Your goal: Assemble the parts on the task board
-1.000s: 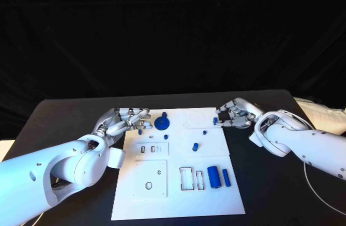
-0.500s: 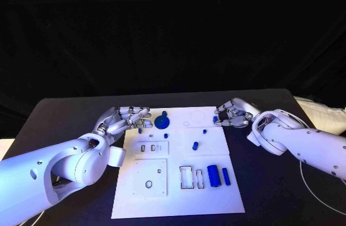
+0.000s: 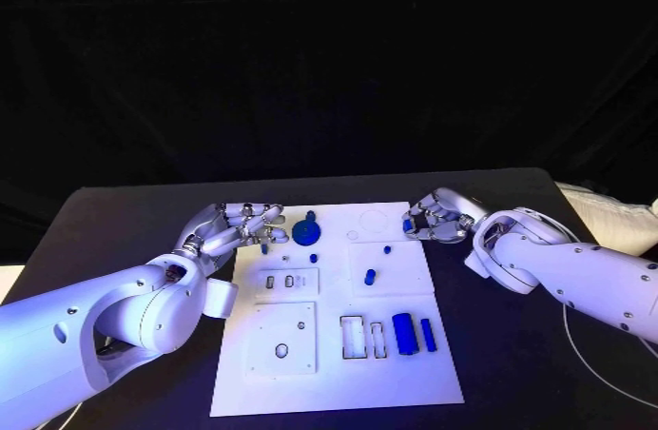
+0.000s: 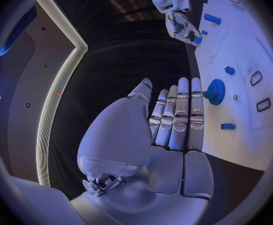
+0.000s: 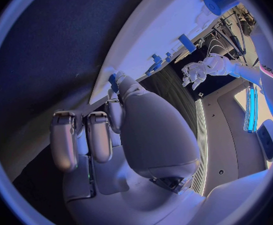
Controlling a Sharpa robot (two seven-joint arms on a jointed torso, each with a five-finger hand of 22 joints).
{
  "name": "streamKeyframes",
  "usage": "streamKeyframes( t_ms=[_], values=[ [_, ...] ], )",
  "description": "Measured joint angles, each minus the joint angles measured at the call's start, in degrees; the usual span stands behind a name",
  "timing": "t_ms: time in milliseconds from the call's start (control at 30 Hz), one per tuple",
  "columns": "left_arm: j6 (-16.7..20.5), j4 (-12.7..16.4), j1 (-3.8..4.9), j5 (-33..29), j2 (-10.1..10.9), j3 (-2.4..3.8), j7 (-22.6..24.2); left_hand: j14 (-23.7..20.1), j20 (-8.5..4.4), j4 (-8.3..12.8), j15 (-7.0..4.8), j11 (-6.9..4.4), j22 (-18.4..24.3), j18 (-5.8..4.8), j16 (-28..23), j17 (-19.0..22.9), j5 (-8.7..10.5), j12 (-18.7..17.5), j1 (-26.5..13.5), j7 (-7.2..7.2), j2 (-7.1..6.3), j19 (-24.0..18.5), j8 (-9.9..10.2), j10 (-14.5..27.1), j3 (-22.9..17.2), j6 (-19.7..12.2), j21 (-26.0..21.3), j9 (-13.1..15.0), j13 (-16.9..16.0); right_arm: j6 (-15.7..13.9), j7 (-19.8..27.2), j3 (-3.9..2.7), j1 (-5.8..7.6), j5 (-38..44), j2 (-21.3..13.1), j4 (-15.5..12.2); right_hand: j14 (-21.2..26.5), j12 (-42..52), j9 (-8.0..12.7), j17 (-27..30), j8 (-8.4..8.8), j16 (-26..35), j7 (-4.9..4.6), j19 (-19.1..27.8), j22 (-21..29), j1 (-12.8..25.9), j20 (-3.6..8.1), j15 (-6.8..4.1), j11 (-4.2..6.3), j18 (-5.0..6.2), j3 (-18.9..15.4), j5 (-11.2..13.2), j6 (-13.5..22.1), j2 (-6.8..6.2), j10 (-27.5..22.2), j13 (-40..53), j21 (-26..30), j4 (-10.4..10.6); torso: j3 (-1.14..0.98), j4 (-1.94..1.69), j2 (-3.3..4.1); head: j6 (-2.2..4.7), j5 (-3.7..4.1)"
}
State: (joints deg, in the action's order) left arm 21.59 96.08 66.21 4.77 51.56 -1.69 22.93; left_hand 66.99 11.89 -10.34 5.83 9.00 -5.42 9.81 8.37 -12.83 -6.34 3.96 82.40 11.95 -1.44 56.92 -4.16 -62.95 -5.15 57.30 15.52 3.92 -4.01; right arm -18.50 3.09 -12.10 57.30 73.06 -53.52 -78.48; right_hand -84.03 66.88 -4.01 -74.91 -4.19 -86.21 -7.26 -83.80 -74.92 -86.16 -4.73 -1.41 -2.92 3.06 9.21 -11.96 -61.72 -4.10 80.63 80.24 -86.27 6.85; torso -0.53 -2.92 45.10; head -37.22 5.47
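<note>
Head view: two silver hands flank the flat white task board (image 3: 334, 373). The right hand (image 3: 436, 219) pinches one small blue peg (image 3: 409, 225). Left wrist view: the left hand (image 4: 168, 130), fingers straight, holds nothing (toothed blue gear (image 4: 215, 91) just beyond its fingertips).

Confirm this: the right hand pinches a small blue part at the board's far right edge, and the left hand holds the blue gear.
Not quite. The left hand holds nothing; the blue gear lies on the task board beside it, as the head view shows. The right hand does pinch a small blue part.
</note>
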Motion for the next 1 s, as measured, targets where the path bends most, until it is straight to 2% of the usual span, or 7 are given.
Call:
streamKeyframes(
  t_ms=[200, 467, 533, 600, 733, 900, 1000],
  values=[
    [0.0, 0.0, 0.0, 0.0, 0.0, 0.0, 0.0, 0.0, 0.0, 0.0, 0.0, 0.0, 0.0, 0.0, 0.0, 0.0, 0.0, 0.0, 0.0, 0.0, 0.0, 0.0, 0.0, 0.0, 0.0, 0.0, 0.0, 0.0, 0.0, 0.4, -0.1, 0.0, -0.05, 0.0, 0.2, 0.2, 0.0, 0.0, 0.0, 0.0, -0.37, 0.0, 0.35, 0.0, 0.0, -0.1, 0.0, -0.02, 0.1, 0.0, 0.8, 0.4, -1.0, 0.07, -0.1, 0.5, 0.0, -0.3, -0.02, -0.02, 0.01, -0.19, 0.04],
    [0.0, 0.0, -0.01, 0.0, 0.0, 0.01, 0.0, 0.0, 0.0, 0.0, 0.0, 0.0, 0.0, 0.01, 0.0, 0.0, 0.0, 0.0, 0.0, 0.0, 0.0, 0.0, 0.0, 0.0, 0.0, 0.0, 0.0, 0.0, 0.0, 0.5, 0.0, -0.05, -0.04, 0.0, 0.4, 0.2, 0.0, 0.1, -0.1, 0.0, -1.14, -0.1, 1.11, -0.2, 0.0, 0.4, 0.21, -0.88, 0.42, 0.0, 2.7, 1.4, -3.4, 0.58, -0.4, 0.3, 0.0, -0.9, -0.05, 0.02, 0.01, -0.29, 0.01],
    [0.0, 0.0, -0.01, 0.0, 0.0, 0.01, 0.0, 0.0, 0.0, 0.0, 0.0, 0.0, 0.0, 0.0, 0.0, 0.0, 0.0, 0.0, 0.0, 0.0, 0.0, 0.0, 0.0, 0.0, 0.0, 0.0, 0.0, 0.0, 0.0, 0.4, 0.1, -0.05, -0.04, 0.0, 0.4, 0.2, 0.0, 0.3, -0.1, 0.0, -1.46, -0.3, 1.05, -0.1, 0.0, 0.7, 0.37, -0.88, 0.43, 0.01, 3.1, 1.5, -3.7, 0.8, -0.4, -0.1, 0.0, -1.0, -0.05, 0.02, 0.01, -0.3, 0.01],
    [0.0, 0.0, -0.01, 0.0, 0.0, 0.01, 0.0, 0.0, 0.0, 0.0, 0.0, 0.0, 0.0, 0.0, 0.0, 0.0, 0.0, 0.0, 0.0, 0.0, 0.0, 0.0, 0.0, 0.0, 0.0, 0.0, 0.0, 0.0, 0.0, 0.2, 0.3, -0.03, -0.06, 0.0, 0.4, 0.2, 0.1, 0.3, -0.3, 0.0, -1.6, -0.3, 0.97, -0.2, 0.0, 0.8, 0.64, -0.97, 0.43, -0.6, 3.5, 1.6, -3.8, 0.95, -0.4, -0.1, -0.3, -1.2, -0.05, 0.02, 0.01, -0.3, 0.01],
    [0.0, 0.0, -0.01, 0.0, 0.0, 0.01, 0.0, 0.0, 0.0, 0.2, 0.0, 0.0, 0.0, 0.0, 0.0, 0.0, 0.0, 0.0, 0.0, 0.0, 0.0, 0.0, 0.0, 0.0, -0.2, 0.0, 0.0, 0.0, 0.0, -0.9, 0.5, 0.0, -0.1, -0.1, 0.5, -0.2, -0.1, 0.7, -0.3, 0.0, -1.71, -0.3, 0.97, -0.1, 0.0, 1.3, 0.95, -1.38, 0.53, -0.61, 3.7, 1.7, -3.9, 1.47, -0.5, -0.2, -0.3, -1.5, -0.07, 0.03, -0.02, -0.27, -0.03],
    [0.0, -0.1, 0.0, 0.0, 0.0, 0.0, 0.0, 0.0, 0.0, 0.2, 0.0, 0.0, 0.0, 0.0, 0.0, -0.1, 0.0, 0.0, 0.0, 0.0, 0.0, 0.0, 0.0, 0.0, -0.2, 0.0, 0.0, 0.0, 0.0, -2.9, 0.4, 0.0, -0.05, -0.6, 0.4, -1.9, 0.1, 0.8, -0.3, 0.0, -1.71, -0.3, 0.97, -0.2, 0.0, 1.5, 1.04, -1.58, 0.53, -0.61, 3.9, 1.4, -3.9, 1.65, -0.5, -0.2, -0.3, -1.3, -0.06, -0.03, -0.05, -0.2, -0.21],
    [0.0, -0.3, 0.0, 0.0, 0.1, 0.0, 0.0, 0.0, 0.0, 0.2, 0.0, 0.0, 0.0, 0.01, 0.0, -0.1, 0.0, 0.0, 0.0, 0.0, 0.0, 0.0, 0.0, 0.0, -0.2, 0.0, 0.0, 0.0, 0.0, -4.2, -0.2, -0.05, 0.18, -1.2, 0.1, -4.6, 0.1, 0.2, -0.3, 0.0, -1.71, -0.3, 0.97, -0.2, 0.0, 1.6, 1.04, -1.58, 0.75, -0.61, 3.9, 0.7, -3.9, 1.72, -0.7, -0.2, -0.3, -1.3, -0.02, -0.05, -0.12, -0.08, -0.26]
  ],
)
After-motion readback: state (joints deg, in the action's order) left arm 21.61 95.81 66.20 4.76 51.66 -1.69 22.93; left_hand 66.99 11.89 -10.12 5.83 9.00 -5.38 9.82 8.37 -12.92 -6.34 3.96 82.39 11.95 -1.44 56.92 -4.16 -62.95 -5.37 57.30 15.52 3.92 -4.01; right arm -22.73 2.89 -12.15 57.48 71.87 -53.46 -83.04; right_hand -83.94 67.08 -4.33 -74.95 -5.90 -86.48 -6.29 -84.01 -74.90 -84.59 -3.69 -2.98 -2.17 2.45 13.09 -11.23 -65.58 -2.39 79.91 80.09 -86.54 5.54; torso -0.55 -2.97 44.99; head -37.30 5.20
